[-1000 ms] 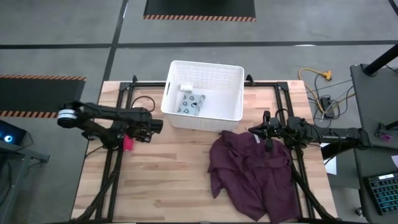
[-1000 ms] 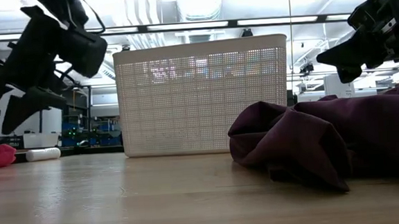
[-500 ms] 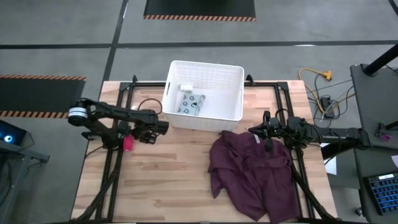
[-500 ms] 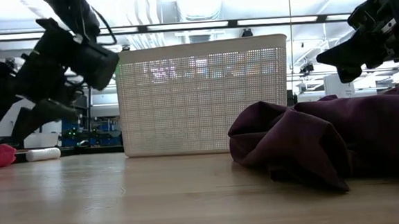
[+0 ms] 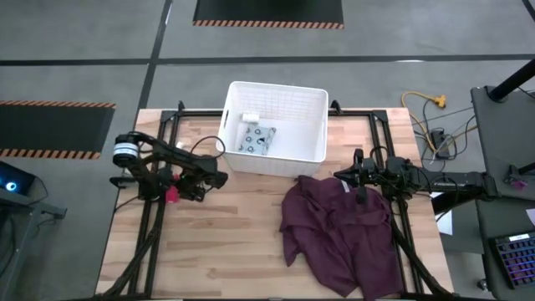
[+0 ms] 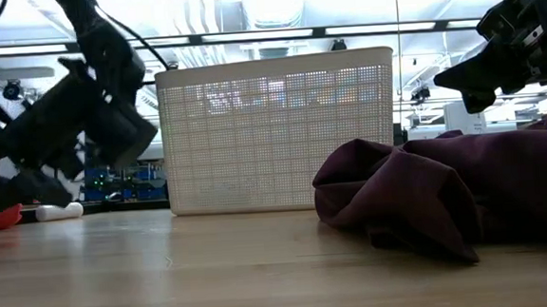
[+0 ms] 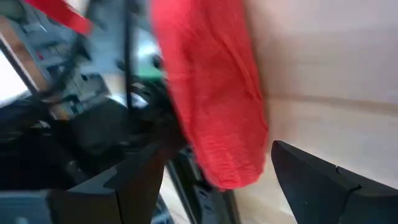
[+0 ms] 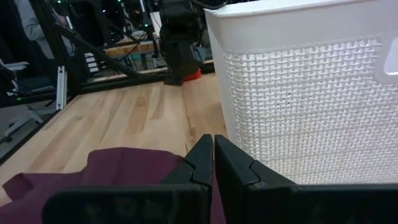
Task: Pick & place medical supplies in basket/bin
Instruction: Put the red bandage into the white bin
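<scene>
The pink-red piece (image 5: 171,195) lies on the table near its left edge and fills the left wrist view (image 7: 211,106). My left gripper (image 7: 211,171) is open and tipped down over it, one finger on either side of the piece, with gaps showing. A white tube (image 6: 58,211) lies on the table behind the piece. The white basket (image 5: 313,125) stands at the far middle and holds the teal packet (image 5: 257,140) and a small white bottle (image 5: 249,118). My right gripper (image 8: 213,152) is shut and hovers over the maroon cloth, right of the basket's near corner.
The large maroon cloth (image 5: 334,230) is heaped on the right half of the table, under and in front of my right arm. Bare wood lies between the cloth and the pink-red piece. The basket's slotted wall (image 6: 277,134) stands high behind both.
My left gripper was pointing toward the basket's left near corner. It has shifted slightly toward the table's right and near side, tipped downward and dropped onto the pink-red piece. The piece has stayed where it lay. My right arm has kept still.
</scene>
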Tool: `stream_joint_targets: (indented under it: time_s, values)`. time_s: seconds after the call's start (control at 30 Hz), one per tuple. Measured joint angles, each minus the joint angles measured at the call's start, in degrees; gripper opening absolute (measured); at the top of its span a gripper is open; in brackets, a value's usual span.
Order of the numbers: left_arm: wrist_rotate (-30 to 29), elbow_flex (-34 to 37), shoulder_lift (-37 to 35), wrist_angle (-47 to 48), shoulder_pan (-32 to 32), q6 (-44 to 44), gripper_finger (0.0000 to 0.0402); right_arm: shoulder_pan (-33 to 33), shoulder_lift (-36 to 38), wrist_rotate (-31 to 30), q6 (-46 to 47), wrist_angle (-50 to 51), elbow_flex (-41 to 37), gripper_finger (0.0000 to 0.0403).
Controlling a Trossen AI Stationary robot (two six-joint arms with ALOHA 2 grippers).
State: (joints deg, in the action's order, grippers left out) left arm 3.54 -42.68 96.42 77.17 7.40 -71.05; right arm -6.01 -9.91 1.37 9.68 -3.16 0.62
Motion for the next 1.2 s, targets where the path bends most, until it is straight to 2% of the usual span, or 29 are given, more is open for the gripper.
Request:
stream_joint_targets:
  time_s: [0.27, 0.37, 0.47, 0.67, 0.77, 1.03, 1.2]
  values:
    - [1.23, 0.62, 5.07, -4.34, 0.01, 1.91, 0.0274, 0.0, -0.06, 0.01, -0.86, 0.02, 0.0, 0.0009]
    - [1.48, 0.67, 5.8, -4.82, 0.02, 2.26, 0.0259, 0.01, -0.03, 0.01, -0.84, 0.02, 0.0, 0.0009]
    - [1.67, 1.26, 5.64, -5.71, 0.04, 3.63, 0.0223, 0.01, 0.02, 0.02, -0.79, 0.02, 0.0, 0.0009]
    - [1.6, 2.19, 5.32, -6.08, 0.09, 4.54, 0.0126, 0.01, 0.0, 0.02, -0.68, 0.04, 0.0, 0.0009]
    - [1.72, 2.06, 4.69, -6.24, 0.05, 5.86, 0.0093, 0.0, 0.02, 0.02, -0.7, 0.03, 0.0, 0.0009]
    - [5.6, -1.4, -1.83, -5.98, 0.02, 9.78, 0.0074, -0.01, 0.0, 0.02, -0.68, 0.23, 0.0, 0.0009]
    - [10.56, -6.15, -10.28, -6.85, -0.51, 19.16, 0.0073, 0.01, 0.0, 0.02, -0.7, 0.24, 0.0, 0.0009]
